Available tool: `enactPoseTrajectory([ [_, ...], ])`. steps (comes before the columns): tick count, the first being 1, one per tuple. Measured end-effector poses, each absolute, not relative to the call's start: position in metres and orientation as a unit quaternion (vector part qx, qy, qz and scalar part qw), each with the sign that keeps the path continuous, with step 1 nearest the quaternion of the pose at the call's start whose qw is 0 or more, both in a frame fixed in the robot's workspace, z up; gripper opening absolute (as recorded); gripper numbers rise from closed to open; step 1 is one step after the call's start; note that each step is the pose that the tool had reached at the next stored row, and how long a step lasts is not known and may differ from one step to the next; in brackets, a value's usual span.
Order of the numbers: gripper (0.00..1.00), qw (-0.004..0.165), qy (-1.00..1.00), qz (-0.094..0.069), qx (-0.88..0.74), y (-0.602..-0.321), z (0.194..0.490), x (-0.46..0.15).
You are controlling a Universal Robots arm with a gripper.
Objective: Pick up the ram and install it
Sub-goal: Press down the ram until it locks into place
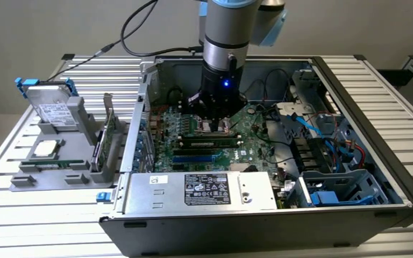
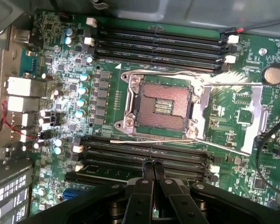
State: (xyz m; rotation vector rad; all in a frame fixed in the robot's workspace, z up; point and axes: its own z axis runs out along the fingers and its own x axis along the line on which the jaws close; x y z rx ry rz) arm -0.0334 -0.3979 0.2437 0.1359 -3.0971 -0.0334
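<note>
The ram, a narrow green stick with black chips, lies along a memory slot on the motherboard inside the open computer case. My gripper hangs straight down just behind it, close over the board. In the wrist view my gripper is shut. Its two black fingertips meet with nothing between them. They stand over the bank of dark memory slots beside the bare CPU socket. A second bank of slots runs on the socket's far side.
The silver power supply fills the case's front. Blue drive cages and cables crowd the exterior view's right. Outside the case wall, a grey holder carries a hard drive, a CPU chip and an upright expansion card.
</note>
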Motion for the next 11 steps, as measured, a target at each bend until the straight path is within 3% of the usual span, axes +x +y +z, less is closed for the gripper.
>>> enactPoseTrajectory([
  [11, 0.10, 0.018, -1.000, -0.012, -0.008, -0.3979, 0.2431, -0.0334],
])
